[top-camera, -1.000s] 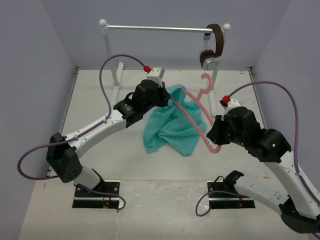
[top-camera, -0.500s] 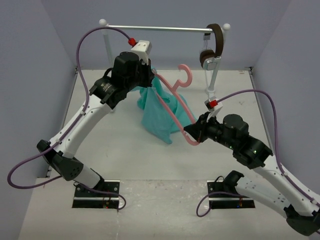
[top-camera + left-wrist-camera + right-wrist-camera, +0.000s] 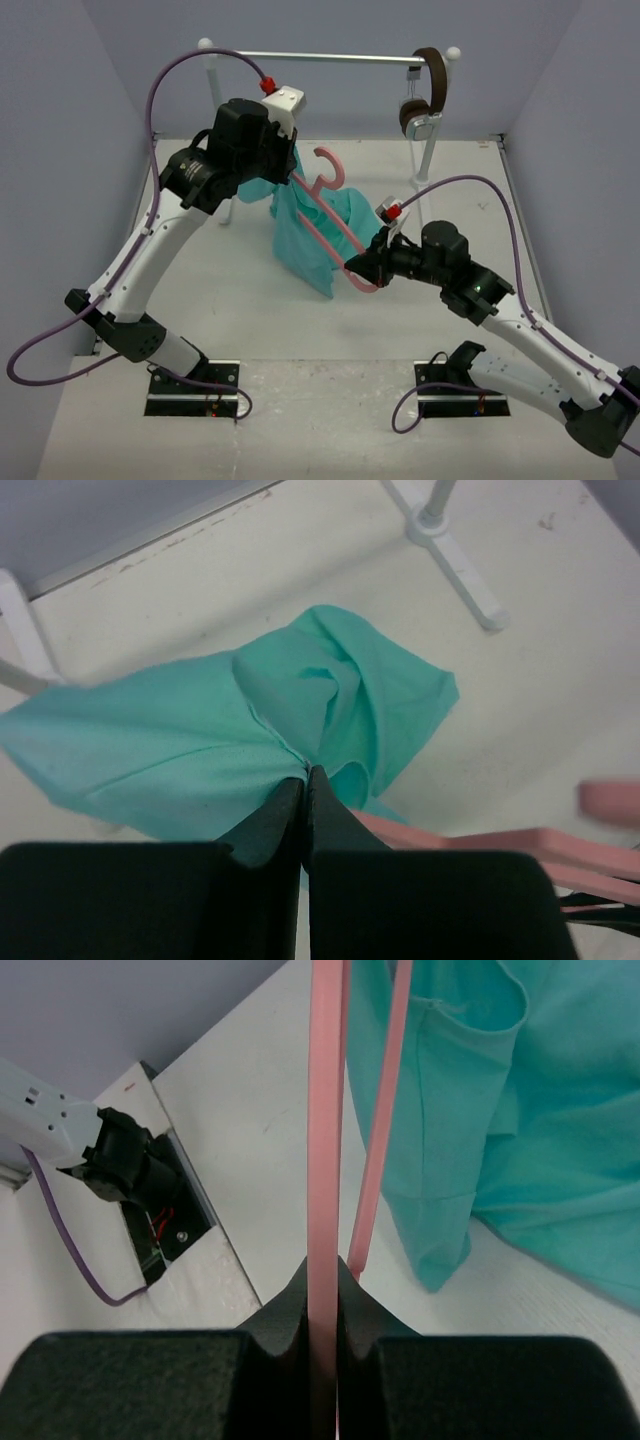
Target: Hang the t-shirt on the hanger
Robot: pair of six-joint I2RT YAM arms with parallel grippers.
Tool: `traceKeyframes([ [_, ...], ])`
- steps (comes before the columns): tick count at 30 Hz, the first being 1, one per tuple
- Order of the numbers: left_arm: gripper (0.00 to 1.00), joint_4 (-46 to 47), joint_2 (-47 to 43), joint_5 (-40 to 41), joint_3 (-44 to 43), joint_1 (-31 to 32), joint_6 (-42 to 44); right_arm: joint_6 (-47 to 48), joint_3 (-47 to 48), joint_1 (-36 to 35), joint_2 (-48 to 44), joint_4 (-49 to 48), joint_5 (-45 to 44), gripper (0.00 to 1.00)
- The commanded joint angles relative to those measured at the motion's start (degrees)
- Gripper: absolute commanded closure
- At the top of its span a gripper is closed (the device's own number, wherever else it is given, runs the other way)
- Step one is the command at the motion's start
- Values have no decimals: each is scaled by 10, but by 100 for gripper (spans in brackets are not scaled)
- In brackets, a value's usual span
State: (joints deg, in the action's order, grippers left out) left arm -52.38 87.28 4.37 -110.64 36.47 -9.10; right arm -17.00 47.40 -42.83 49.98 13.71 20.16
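The teal-green t-shirt (image 3: 305,240) hangs in the air from my left gripper (image 3: 283,168), which is shut on its top edge; the left wrist view shows the cloth (image 3: 170,750) pinched at the fingertips. The pale-pink hanger (image 3: 335,225) runs slanted from inside the shirt down to my right gripper (image 3: 362,268), which is shut on one end of its frame. Its hook (image 3: 328,170) sticks up beside the shirt. In the right wrist view the pink bar (image 3: 326,1110) passes between the jaws and the shirt (image 3: 500,1110) hangs to the right.
A white clothes rail (image 3: 330,58) on two posts stands at the back. Brown-and-silver headphones (image 3: 425,95) hang at its right end. The rail's right post foot (image 3: 455,555) shows in the left wrist view. Grey walls close in on three sides.
Both arms have moved left, carrying shirt and hanger with them. The shirt now hangs lifted and narrower, and the hanger's hook has shifted left, away from the headphones.
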Motion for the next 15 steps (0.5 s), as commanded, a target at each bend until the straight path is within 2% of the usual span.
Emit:
traceKeyframes([
  [1,100,15,-40,-164,40,5,49,2,-28,-8,0,-207,113,100],
  [3,100,12,-52,-207,56,6,63,-1,-8,-3,27,-232,114,100],
  [6,100,-4,-67,-208,66,7,70,-9,18,4,59,-241,86,100],
  [8,100,-21,-76,-214,64,7,80,-36,21,18,84,-293,69,100],
  [12,100,-33,-97,-167,63,7,78,-74,16,27,101,-327,0,100],
  [15,100,-44,-111,-77,57,7,73,-122,-51,28,78,-403,-74,100],
])
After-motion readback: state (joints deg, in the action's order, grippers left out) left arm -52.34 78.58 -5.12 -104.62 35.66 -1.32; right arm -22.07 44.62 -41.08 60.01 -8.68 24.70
